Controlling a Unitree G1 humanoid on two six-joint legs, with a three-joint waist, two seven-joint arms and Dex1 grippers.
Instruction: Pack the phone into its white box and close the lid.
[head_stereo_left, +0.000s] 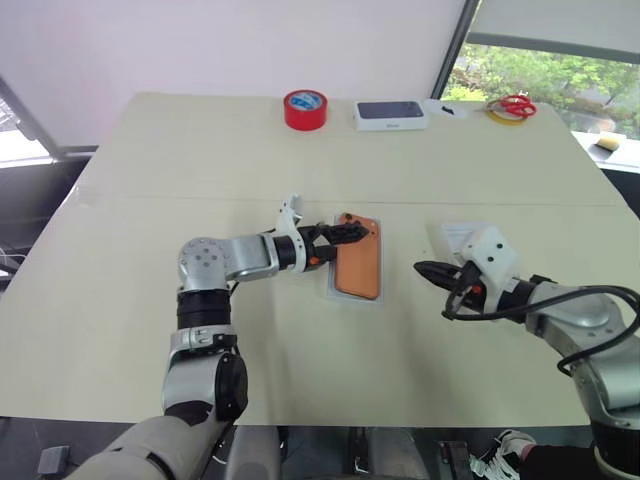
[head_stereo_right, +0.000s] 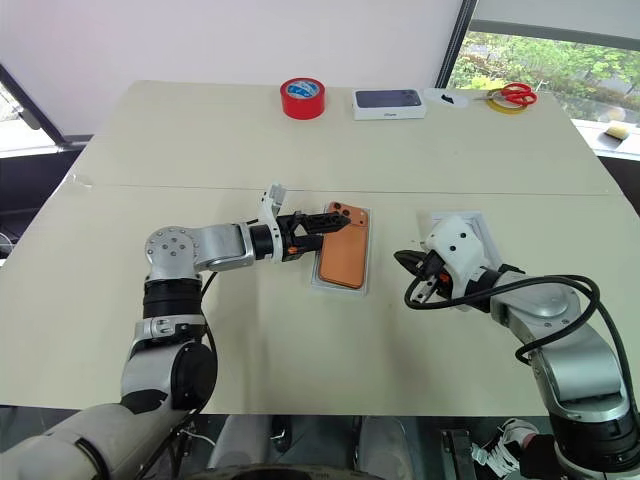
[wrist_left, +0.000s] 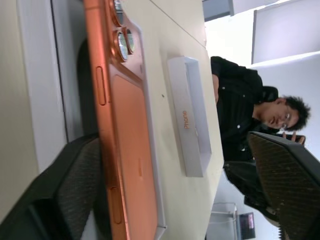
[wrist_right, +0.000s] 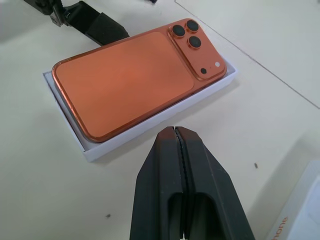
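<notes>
the orange phone (wrist_right: 125, 82) lies, seemingly unseated, in its white box (wrist_right: 67, 117), left gripper (head_stereo_right: 335, 222) released beside it, right gripper (wrist_right: 181, 145) clenched empty nearby.

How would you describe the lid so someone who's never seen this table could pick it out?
Start at the big cream-coloured table and find the slim orange phone lying in its shallow white cardboard tray near the middle. The lid is the white rectangular shell just right of it, partly hidden behind the right arm. Unlike the far-edge white box, it bears no dark phone picture.
</notes>
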